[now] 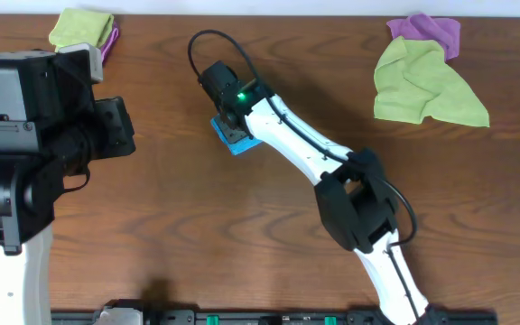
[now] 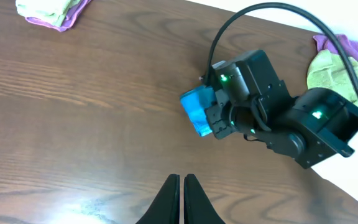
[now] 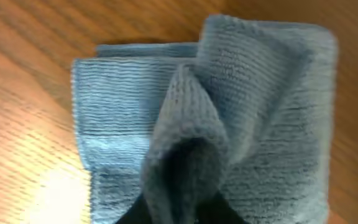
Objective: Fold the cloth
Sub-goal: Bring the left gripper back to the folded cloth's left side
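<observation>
The cloth (image 1: 239,145) is a small folded bright blue bundle on the wooden table, mostly hidden under my right wrist in the overhead view. It also shows in the left wrist view (image 2: 196,109). In the right wrist view the cloth (image 3: 117,124) fills the frame, and one fold stands up between the dark fingers. My right gripper (image 3: 182,213) is opening around that fold, directly above the bundle (image 1: 231,126). My left gripper (image 2: 182,182) is shut and empty, hovering over bare table well short of the cloth.
A lime-green cloth (image 1: 427,86) lies on a purple cloth (image 1: 433,32) at the back right. A folded lime-green cloth (image 1: 79,27) on a purple one (image 1: 109,41) lies at the back left, beside the left arm's body (image 1: 25,126).
</observation>
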`<state>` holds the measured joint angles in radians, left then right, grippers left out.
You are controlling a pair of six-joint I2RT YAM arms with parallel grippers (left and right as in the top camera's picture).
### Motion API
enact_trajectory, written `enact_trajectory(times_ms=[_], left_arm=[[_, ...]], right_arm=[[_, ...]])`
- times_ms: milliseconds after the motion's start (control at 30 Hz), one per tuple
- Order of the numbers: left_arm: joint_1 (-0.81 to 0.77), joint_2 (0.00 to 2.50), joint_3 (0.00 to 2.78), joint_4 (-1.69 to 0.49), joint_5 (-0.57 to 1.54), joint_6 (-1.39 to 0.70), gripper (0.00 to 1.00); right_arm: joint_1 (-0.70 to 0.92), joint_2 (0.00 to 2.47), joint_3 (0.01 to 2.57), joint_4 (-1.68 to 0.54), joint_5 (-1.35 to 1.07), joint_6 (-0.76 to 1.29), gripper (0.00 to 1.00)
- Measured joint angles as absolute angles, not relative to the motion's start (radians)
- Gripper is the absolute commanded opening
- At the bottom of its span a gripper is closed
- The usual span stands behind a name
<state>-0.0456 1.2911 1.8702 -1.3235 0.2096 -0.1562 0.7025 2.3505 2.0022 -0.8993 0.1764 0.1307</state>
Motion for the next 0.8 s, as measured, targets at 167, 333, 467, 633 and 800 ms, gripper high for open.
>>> enact_trajectory(times_ms=[167,333,467,633,800], left_arm=[[-0.046,1.291,1.871,-1.324,0.208,-0.152,0.06],[-0.045,1.291,1.870,-1.321,0.141,-0.152,0.06],[-0.035,1.287,1.828,-1.266,0.107,-0.152,0.13],[0.009,1.288,1.681,-1.152,0.110,-0.165,0.25],[0.046,1.295,1.450,-1.004,0.173,-0.192,0.27]], right_arm=[[0.715,2.352,2.002,-0.900,0.023,0.124,0.79],[0.722,2.352,2.019,-0.923,-0.039,0.121,0.88],[0.703,2.329,2.053,-0.932,-0.045,0.097,0.97],[0.654,2.232,2.065,-0.935,-0.009,0.085,0.99],[0.579,2.106,2.084,-0.949,0.004,0.079,0.96]])
